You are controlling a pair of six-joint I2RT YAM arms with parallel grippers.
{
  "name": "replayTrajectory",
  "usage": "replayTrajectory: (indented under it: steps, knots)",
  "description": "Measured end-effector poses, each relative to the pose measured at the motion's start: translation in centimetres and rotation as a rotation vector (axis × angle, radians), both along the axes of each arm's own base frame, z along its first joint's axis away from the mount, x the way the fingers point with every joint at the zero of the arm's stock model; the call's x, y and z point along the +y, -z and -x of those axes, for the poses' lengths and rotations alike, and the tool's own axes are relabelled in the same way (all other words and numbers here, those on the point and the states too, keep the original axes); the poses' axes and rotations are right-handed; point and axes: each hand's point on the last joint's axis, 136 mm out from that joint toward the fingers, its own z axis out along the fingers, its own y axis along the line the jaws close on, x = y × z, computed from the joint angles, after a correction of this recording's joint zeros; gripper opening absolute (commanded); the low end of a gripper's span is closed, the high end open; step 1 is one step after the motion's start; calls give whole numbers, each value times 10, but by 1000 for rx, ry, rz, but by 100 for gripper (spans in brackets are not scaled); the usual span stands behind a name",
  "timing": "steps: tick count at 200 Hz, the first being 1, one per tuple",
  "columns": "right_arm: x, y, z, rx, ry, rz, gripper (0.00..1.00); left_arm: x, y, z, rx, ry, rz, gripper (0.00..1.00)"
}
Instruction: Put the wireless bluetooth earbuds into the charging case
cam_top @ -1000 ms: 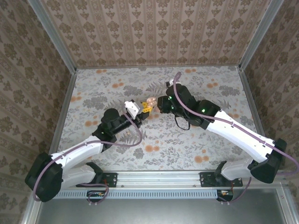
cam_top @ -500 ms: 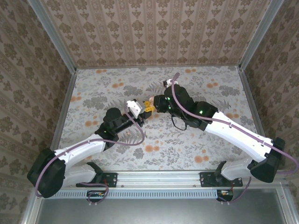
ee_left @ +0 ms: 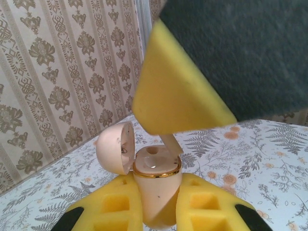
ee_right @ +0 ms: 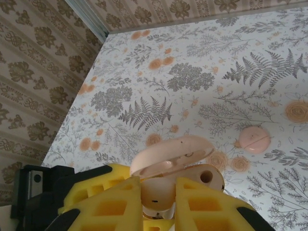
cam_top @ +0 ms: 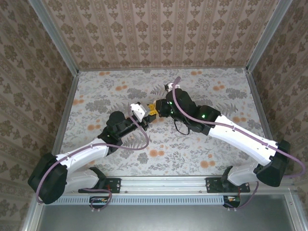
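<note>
Left fingers [ee_left: 113, 204] clamp case [ee_left: 156, 190] — right [ee_right: 204, 204], earbud [ee_left: 168, 142].

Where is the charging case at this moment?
In the left wrist view, the charging case stands upright, lid open, gripped between the yellow fingers of the left gripper at bottom centre, just below the right gripper, which holds an earbud.

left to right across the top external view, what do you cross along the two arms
black shoulder of the left arm → left gripper → right gripper → black shoulder of the right arm; pale pink egg-shaped charging case and pale pink earbud sit where the grippers meet, so left out
</note>
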Motion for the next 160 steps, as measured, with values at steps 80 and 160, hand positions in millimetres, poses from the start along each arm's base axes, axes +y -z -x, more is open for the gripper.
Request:
replayTrajectory:
  steps: [80,160]
  knots:
    - [4,5,-6,-46,-2,24,18,-1,-2,1,5,4,7,0]
    - [6,8,-8,-92,-4,35,17,0,1,-2,40,-16,14,0]
